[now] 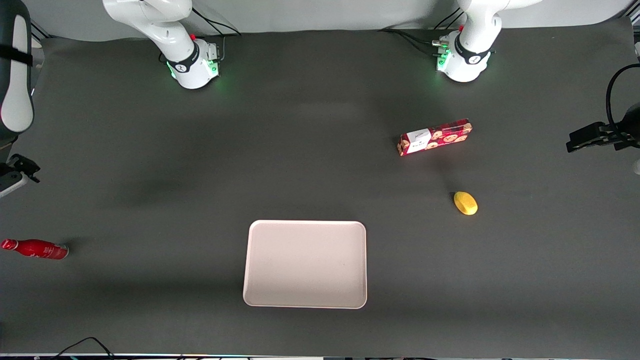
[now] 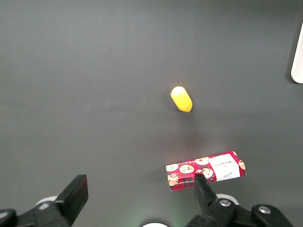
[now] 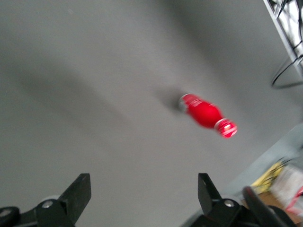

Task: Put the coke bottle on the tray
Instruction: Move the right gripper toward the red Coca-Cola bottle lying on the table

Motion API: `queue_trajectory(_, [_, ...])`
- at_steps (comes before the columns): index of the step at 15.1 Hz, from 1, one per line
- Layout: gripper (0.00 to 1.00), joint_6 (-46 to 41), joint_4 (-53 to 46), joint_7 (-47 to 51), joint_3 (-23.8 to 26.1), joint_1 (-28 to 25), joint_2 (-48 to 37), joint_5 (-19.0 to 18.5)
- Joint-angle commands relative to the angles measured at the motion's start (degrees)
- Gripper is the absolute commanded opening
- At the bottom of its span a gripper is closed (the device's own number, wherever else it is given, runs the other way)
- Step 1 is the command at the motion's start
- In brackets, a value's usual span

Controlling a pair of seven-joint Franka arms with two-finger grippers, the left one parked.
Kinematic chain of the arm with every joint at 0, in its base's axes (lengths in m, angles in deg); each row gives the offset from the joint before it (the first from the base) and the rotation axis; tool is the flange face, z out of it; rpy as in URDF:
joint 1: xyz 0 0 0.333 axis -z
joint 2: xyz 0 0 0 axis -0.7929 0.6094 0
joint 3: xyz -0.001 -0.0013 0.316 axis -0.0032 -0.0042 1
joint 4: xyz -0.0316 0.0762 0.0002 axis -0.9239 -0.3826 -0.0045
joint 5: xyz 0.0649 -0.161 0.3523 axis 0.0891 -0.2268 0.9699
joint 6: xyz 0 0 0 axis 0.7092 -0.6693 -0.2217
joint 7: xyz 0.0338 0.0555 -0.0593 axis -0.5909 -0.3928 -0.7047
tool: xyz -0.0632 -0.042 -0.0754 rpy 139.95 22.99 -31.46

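Observation:
The coke bottle (image 1: 35, 249) is small, glossy red with white lettering. It lies on its side on the dark table at the working arm's end, near the table edge. The right wrist view also shows it lying down (image 3: 206, 115). The tray (image 1: 305, 263) is large, pale pinkish-white and bare, near the front camera at mid table. My right gripper (image 3: 143, 189) is open and empty, hanging above the table, apart from the bottle. In the front view only part of it shows at the picture's edge (image 1: 21, 168), farther from the camera than the bottle.
A red cookie box (image 1: 435, 136) and a small yellow object (image 1: 465, 203) lie toward the parked arm's end; both show in the left wrist view, box (image 2: 206, 170) and yellow object (image 2: 181, 99). The table edge and off-table clutter (image 3: 284, 182) are close to the bottle.

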Motion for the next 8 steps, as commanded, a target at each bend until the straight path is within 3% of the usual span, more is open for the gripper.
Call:
queue_trajectory(1, [1.0,10.0,-1.3,-11.0,-1.7,0.3,5.9,-1.2])
queue_trajectory(5, [1.0,14.8,-1.0,-13.4,-1.7,1.3,8.6,-4.7])
queue_trajectory(8, [1.0,21.6,-1.0,-20.5,-1.7,4.3,12.2,-1.7])
